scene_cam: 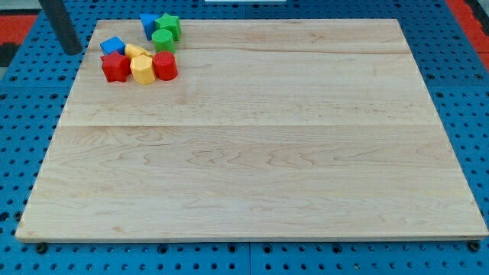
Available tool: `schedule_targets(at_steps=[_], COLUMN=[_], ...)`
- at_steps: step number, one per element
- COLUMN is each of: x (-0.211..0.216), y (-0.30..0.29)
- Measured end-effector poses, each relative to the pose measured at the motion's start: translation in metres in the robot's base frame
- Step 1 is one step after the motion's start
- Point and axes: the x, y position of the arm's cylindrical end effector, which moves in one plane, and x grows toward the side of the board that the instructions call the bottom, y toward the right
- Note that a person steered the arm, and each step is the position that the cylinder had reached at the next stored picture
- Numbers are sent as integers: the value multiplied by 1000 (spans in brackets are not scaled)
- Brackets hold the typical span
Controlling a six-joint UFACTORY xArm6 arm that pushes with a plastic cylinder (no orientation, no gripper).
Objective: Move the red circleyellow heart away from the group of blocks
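Note:
The red circle [165, 66] sits at the right end of a tight cluster near the board's top left. A yellow hexagon [142, 69] touches its left side. A red star-like block [115, 67] is left of the hexagon. The yellow heart [136, 52] and a blue block [112, 46] lie just above them. A green circle [163, 40], a green star-like block [170, 26] and another blue block [148, 23] sit above the red circle. My tip [72, 52] is off the board's left edge, left of the blue block and touching no block.
The wooden board [252, 153] lies on a blue perforated table [15, 153]. A red area [474, 15] shows at the view's top right corner.

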Motion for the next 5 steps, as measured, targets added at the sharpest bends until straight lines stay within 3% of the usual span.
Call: schedule_targets(at_steps=[2,3,4,5], x=[29,-3,6,24], y=[45,86,103,168])
